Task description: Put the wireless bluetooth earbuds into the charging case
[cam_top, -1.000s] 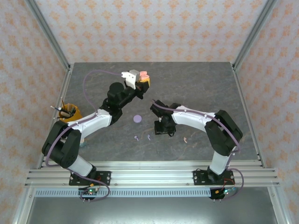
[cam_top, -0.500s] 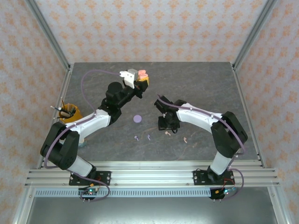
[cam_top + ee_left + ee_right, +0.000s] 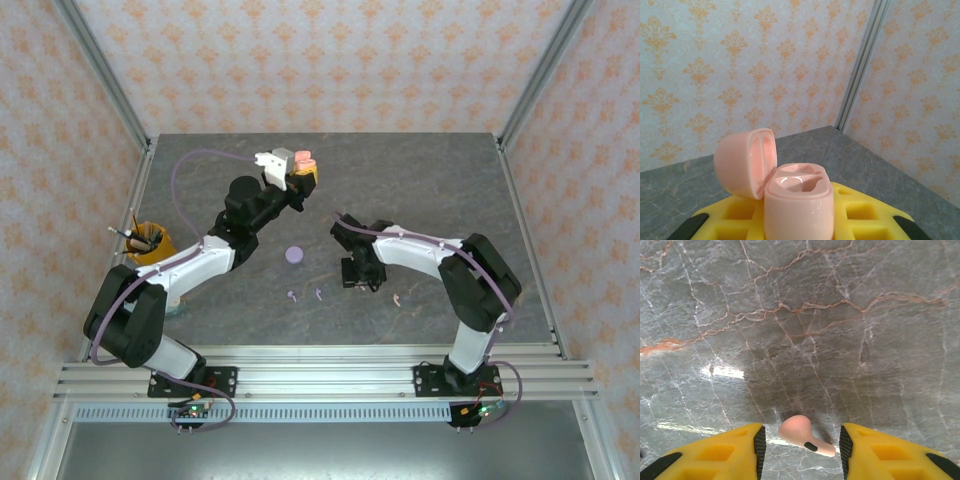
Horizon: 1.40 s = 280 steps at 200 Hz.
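My left gripper (image 3: 304, 170) is raised over the back of the table, shut on the pink charging case (image 3: 305, 158). In the left wrist view the charging case (image 3: 797, 200) stands upright between my yellow fingers (image 3: 865, 220). Its lid (image 3: 745, 162) is swung open to the left and both wells are empty. My right gripper (image 3: 802, 447) is open and low over the table, one pale pink earbud (image 3: 802, 434) lying between its fingertips with a gap on each side. A second pink earbud (image 3: 397, 298) lies just right of that gripper (image 3: 360, 275). Two pale purple earbuds (image 3: 291, 295) (image 3: 318, 294) lie to its left.
A round purple case (image 3: 294, 254) sits on the grey marble table (image 3: 430, 180) between the arms. An orange cup of pens (image 3: 147, 241) stands at the left edge by the left arm. Metal frame posts and patterned walls close in the table.
My right gripper shifted a little to the right, opened slightly wider and settled around the pink earbud. My left gripper and the open case have hardly moved.
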Tool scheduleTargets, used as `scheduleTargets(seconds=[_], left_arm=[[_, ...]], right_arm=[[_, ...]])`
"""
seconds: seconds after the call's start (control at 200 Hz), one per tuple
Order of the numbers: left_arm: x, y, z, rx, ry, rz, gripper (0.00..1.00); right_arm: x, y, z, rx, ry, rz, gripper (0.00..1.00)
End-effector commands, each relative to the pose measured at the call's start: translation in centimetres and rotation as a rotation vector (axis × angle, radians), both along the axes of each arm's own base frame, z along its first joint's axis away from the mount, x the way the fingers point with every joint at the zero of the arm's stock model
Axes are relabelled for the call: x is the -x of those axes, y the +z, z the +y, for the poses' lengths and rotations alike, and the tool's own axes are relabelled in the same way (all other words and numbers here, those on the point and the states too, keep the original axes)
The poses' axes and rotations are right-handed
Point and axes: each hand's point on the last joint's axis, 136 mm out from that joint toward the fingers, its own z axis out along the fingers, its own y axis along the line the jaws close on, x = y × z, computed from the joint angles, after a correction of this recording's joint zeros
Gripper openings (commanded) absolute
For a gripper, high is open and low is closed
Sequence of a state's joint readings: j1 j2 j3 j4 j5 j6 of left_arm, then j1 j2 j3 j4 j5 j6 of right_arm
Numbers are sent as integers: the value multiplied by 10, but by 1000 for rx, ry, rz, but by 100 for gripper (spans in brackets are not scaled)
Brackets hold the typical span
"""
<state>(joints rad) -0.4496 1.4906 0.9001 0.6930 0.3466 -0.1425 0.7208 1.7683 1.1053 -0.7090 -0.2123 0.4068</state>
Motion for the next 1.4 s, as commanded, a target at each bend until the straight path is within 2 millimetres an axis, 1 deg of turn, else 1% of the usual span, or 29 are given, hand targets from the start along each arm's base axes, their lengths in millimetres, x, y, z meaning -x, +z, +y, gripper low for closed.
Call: scheduleTargets(seconds=[0.0,0.12,0.32,0.47,0.601,0.706,1.031,1.146,1.396], left_arm=[[0,7,7,24,19,-11,0],[-1,6,6,29,19,-6,0],[-3,5,5,29,18,-5,0],[-4,3,4,28,14,1,0],[-3,3,4,29,12,2,0],[-3,3,5,29,15,-2,0],[-4,2,5,26,16,-1,0],[-4,2,5,25,16,-2,0],[-4,2,5,25,16,-2,0]], right_arm=[[6,-5,1,-17,-8,21,45],[11,-7,5,-28,-3,34,44],[17,-1,8,-43,0,34,44],[12,7,-4,12,-37,-9,45],[1,19,-14,73,-93,-57,46],[-5,24,-15,90,-98,-74,46],[-6,12,-3,91,-27,-21,46],[-6,9,-2,101,-15,-10,45],[-6,0,-1,116,0,13,41]])
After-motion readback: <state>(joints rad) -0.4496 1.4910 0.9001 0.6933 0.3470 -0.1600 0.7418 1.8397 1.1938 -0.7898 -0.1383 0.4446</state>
